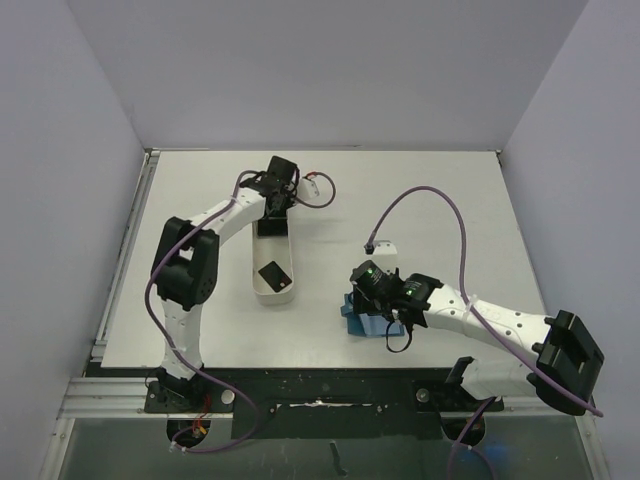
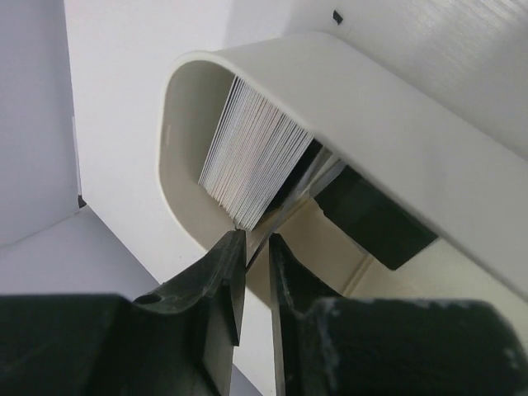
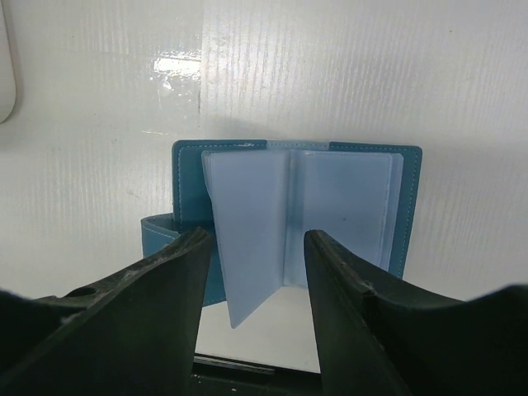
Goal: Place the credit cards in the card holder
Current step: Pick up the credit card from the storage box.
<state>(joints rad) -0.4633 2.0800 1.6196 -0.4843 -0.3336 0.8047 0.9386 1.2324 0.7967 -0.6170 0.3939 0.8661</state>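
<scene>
Pick step: my left pincer (image 2: 256,247) is almost pressed together on one of the credit cards (image 2: 256,148) in the white tray (image 2: 396,107), grip unclear. My right pincer (image 3: 256,235) is spread over the open card holder (image 3: 188,190), 4 o'clock from the tray. Next: pinch firmly, lift clear.

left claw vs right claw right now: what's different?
The left claw is pinched nearly shut around the edge of a credit card; the right claw stands about half open. The left claw reaches into the white tray; the right claw is at the open blue card holder, a clear sleeve between its fingers. Both have dark fingers.
</scene>
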